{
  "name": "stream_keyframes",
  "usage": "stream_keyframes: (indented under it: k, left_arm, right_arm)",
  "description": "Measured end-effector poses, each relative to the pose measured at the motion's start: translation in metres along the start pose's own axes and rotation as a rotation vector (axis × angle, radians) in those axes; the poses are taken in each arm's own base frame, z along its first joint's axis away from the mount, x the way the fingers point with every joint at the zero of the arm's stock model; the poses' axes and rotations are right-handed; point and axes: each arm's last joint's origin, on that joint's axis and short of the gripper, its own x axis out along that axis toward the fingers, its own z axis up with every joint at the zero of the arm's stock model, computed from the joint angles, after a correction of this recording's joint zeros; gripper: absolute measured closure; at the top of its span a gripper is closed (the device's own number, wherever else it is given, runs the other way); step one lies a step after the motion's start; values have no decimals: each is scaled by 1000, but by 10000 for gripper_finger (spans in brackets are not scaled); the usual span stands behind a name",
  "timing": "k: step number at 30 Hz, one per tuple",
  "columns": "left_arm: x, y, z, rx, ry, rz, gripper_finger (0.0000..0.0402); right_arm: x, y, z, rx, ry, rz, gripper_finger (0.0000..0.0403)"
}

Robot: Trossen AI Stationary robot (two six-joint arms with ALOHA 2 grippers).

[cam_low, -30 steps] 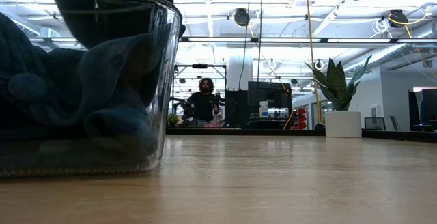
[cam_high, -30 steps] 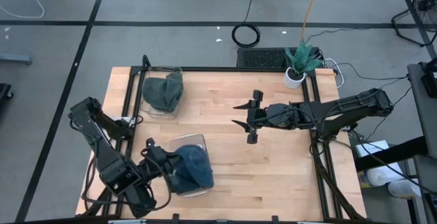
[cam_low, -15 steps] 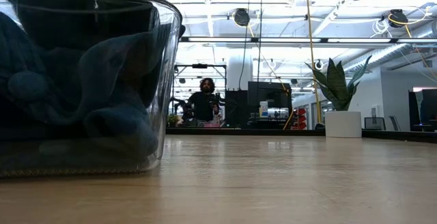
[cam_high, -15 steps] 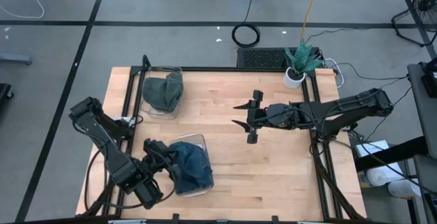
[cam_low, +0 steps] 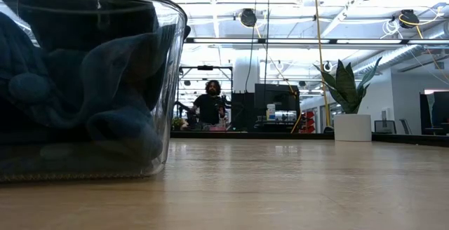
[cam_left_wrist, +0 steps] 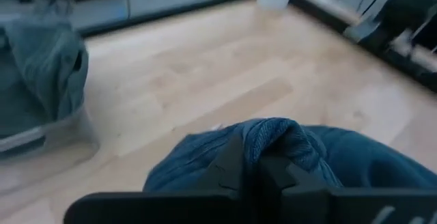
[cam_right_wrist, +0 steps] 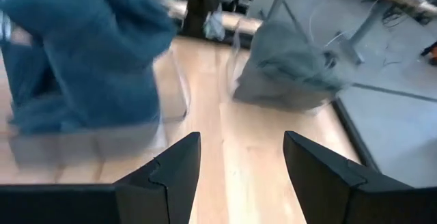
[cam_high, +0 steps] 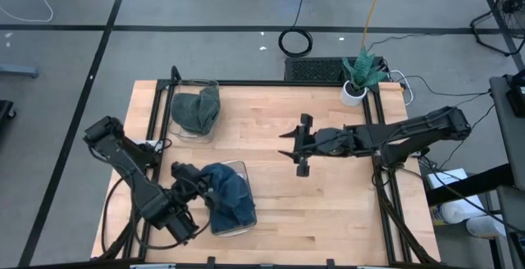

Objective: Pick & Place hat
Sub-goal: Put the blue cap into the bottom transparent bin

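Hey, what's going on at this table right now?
A two-armed robot is working on a hat pick-and-place. The left gripper is shut on the blue hat, which sits partly in a clear container near the front of the wooden table. A grey hat lies in a second clear container toward the back left. The right gripper hangs open over the middle of the table, holding nothing.

Two black jointed arms, matte angular pincer fingers
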Motion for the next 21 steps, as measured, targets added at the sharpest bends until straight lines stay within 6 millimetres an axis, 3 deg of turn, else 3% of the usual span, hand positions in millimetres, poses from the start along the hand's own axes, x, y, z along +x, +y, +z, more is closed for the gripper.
stream_keyframes:
  k: [6,11,15,21]
  left_arm:
    - [13,-8,3,61,120,13,363]
    - [16,-15,4,252,109,-38,325]
    - [16,-19,6,363,55,-66,267]
    - [17,-20,10,397,35,-71,164]
  right_arm:
    - [15,9,-30,-45,-63,-5,198]
    - [16,13,-34,-32,-118,16,177]
    - [13,21,-28,26,-179,149,157]
    - [15,46,-24,49,-256,282,139]
